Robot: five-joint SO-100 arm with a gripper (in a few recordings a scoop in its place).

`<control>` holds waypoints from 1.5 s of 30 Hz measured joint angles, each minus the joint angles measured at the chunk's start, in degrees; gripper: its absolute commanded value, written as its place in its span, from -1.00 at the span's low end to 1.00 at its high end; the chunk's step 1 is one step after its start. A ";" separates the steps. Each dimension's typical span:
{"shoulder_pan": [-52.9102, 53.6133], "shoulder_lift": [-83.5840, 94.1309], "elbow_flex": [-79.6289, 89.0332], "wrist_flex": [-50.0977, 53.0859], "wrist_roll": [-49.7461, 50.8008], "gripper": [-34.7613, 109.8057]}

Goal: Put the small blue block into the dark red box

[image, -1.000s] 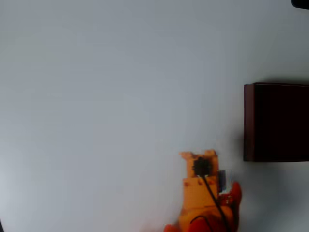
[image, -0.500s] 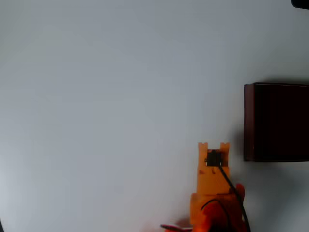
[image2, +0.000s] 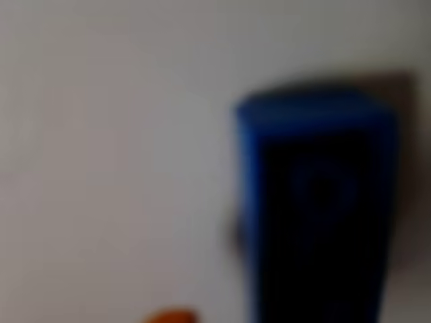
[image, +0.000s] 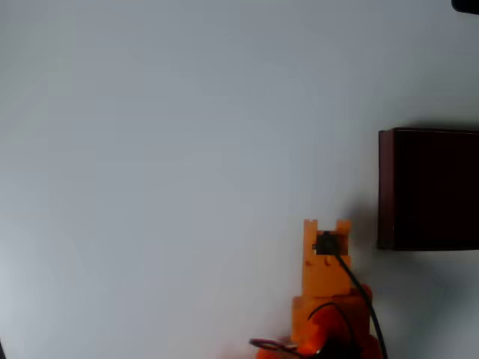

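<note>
From above I see a plain pale grey-white table, smooth and unmarked. The dark red box sits on it at the right edge of the picture, cut off by the frame. In the blurred wrist view the small blue block stands upright against the pale surface.

Upright blue block; maroon box.
</note>
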State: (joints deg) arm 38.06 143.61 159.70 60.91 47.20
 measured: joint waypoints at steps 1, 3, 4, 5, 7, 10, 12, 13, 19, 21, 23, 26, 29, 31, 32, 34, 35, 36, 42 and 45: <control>0.00 -0.53 0.26 -0.62 0.26 -0.18; -0.44 -1.32 0.26 -0.70 0.44 -0.19; -0.88 -1.58 0.26 -0.70 0.44 -0.19; -1.05 -2.29 0.26 -0.70 0.44 -0.19; -1.05 -4.48 0.26 -0.97 0.44 -0.20; -0.97 -9.84 -1.67 -1.23 0.44 -0.25; -0.53 -13.54 -3.60 -1.23 0.44 -0.30; -0.35 -15.47 -4.75 -1.23 0.26 -0.33; 0.44 -21.09 -8.70 -2.11 -1.14 -0.52; 0.44 -22.15 -9.67 -2.29 -1.67 -0.52; 0.44 -22.50 -9.93 -2.29 -1.32 -0.52; 0.26 -19.34 -9.84 -1.49 -2.11 -0.52; 0.26 -10.81 -10.72 4.31 -3.34 -0.52; 0.53 -5.54 -13.54 8.00 -4.31 -0.52; 0.70 -3.96 -15.56 10.99 -4.57 -0.52; 0.70 -2.99 -19.69 12.74 -5.36 -0.52; 0.70 -2.99 -21.62 13.97 -6.15 -0.52; 0.62 -3.25 -23.03 13.89 -6.68 -0.52; 0.44 -14.59 -31.82 6.50 -10.02 -0.52; 0.44 -24.43 -38.32 3.52 -11.43 -0.52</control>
State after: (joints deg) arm 38.50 119.18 121.38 64.42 35.77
